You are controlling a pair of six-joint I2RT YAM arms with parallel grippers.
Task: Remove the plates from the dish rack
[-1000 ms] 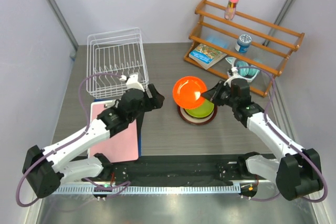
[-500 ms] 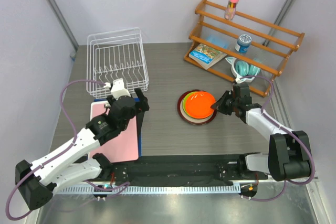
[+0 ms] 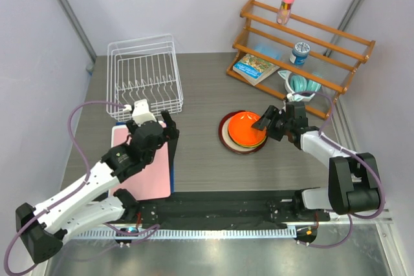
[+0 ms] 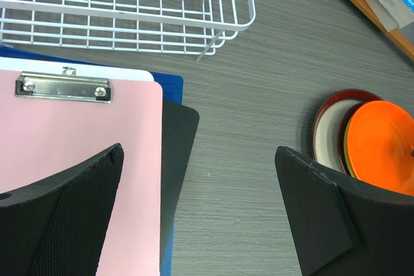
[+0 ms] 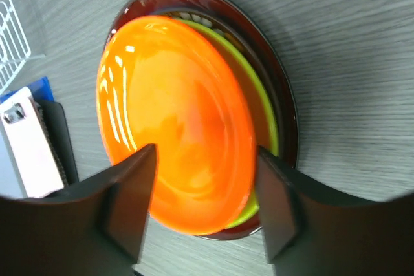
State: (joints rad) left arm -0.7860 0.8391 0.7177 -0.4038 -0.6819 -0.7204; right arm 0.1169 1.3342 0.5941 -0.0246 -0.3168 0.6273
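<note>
Right pincer: fingers set wide apart, gripping nothing. It is positioned at the right edge of the plate stack, angled down toward it. In the wrist view the two fingers frame the orange plate on either side; whether they touch it cannot be determined.

Plate stack: the orange plate lies on top. The lime green plate shows as a crescent beneath it. A cream plate with a dark rim forms the base. A patterned rim shows between the layers, too hidden to identify. The stack rests flat on the grey bench.

Left pincer: fingers also spread, gripping nothing. It hangs well to the left of the stack, over the right edge of the pink clipboard and the dark folder beneath it.

Dish rack: stands left of the stack and farther back, just beyond the clipboard's clip end.

Wooden shelf: stands behind and to the right of the stack.
</note>
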